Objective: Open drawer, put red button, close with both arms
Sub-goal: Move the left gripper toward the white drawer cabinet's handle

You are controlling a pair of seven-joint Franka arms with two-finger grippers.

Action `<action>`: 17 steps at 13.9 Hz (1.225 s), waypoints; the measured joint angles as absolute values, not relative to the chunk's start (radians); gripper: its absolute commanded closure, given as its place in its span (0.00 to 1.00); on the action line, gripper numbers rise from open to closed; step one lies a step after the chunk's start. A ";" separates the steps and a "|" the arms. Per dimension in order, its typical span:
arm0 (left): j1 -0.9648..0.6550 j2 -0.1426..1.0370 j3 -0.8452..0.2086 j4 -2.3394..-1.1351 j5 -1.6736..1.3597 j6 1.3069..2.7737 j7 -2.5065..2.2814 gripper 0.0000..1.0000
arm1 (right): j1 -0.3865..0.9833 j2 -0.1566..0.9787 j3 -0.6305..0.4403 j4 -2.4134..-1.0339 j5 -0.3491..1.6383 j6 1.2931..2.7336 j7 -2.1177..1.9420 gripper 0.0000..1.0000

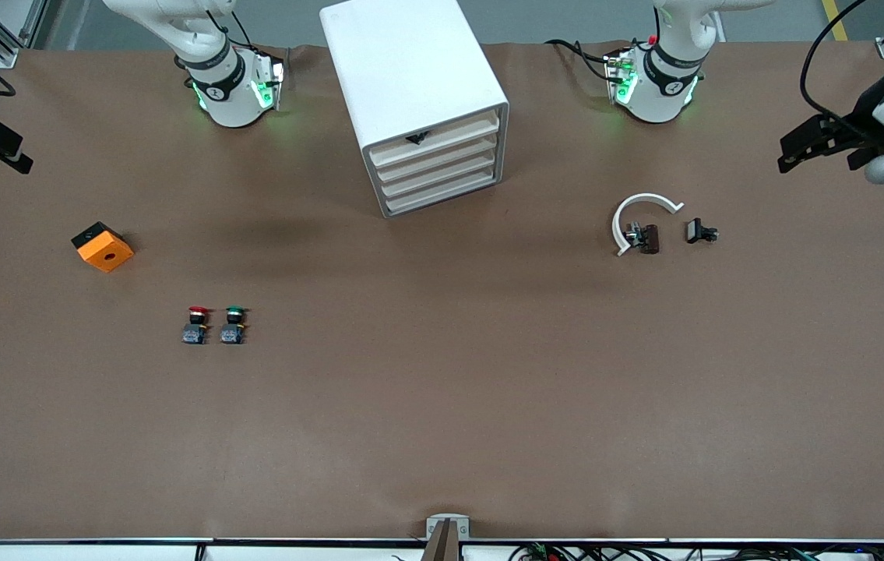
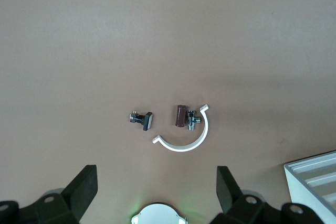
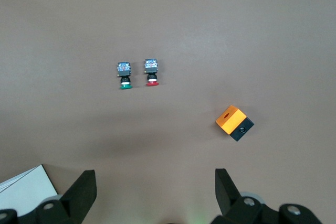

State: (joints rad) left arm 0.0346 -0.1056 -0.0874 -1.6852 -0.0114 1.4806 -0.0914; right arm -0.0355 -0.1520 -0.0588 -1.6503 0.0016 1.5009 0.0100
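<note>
The red button [image 1: 196, 325] stands on the brown table toward the right arm's end, beside an identical green-capped button [image 1: 234, 325]. It also shows in the right wrist view [image 3: 151, 73]. The white drawer cabinet [image 1: 418, 101] stands between the two arm bases, with its drawers [image 1: 438, 167] all shut. My right gripper [image 1: 19, 154] is open and empty, up over the table's right-arm end; it also shows in its wrist view [image 3: 156, 184]. My left gripper [image 1: 792, 153] is open and empty, up over the left-arm end; it also shows in its wrist view [image 2: 156, 187].
An orange and black box [image 1: 102, 247] lies farther from the front camera than the buttons. A white C-shaped ring [image 1: 640, 214], a small brown part [image 1: 648, 238] and a small black part [image 1: 700, 231] lie toward the left arm's end.
</note>
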 measured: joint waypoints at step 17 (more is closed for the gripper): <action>0.006 0.402 -0.090 -1.588 -0.048 1.723 -0.192 0.00 | -0.036 -0.153 -0.061 -1.640 0.000 1.503 0.011 0.00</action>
State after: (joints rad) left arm 0.0061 0.4019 -0.0896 -1.5878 -0.0485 1.7235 -0.1923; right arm -0.0359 -0.1528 -0.0607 -1.6397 -0.0004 1.5028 0.0114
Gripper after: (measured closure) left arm 0.000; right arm 0.000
